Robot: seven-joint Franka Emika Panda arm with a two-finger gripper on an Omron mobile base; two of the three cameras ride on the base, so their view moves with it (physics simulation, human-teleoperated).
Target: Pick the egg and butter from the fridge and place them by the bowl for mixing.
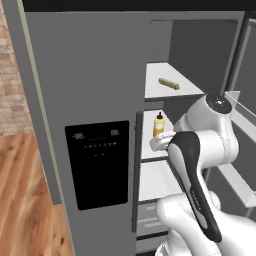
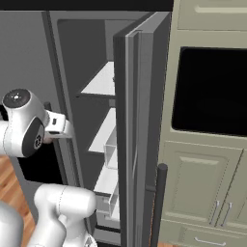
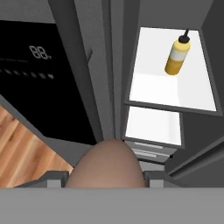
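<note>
My gripper (image 3: 106, 177) is shut on the egg (image 3: 107, 162), a brownish-pink ball bulging up between the two dark fingertips (image 3: 53, 178) in the hand view. The hand hangs in front of the grey fridge (image 1: 90, 75), level with the middle shelf, by the edge of the closed left door with its black dispenser panel (image 1: 97, 165). The butter (image 1: 169, 83), a thin pale yellow-green stick, lies on the top white shelf above the hand. The fridge's right door (image 2: 140, 120) stands open. The bowl is out of view.
A yellow bottle (image 1: 158, 124) (image 3: 177, 56) with a dark cap stands on the middle shelf just behind the hand. White drawers (image 3: 154, 126) sit lower in the fridge. Cream cabinets with a black oven window (image 2: 212, 89) stand right of the open door. Wooden floor (image 1: 25, 200) lies left.
</note>
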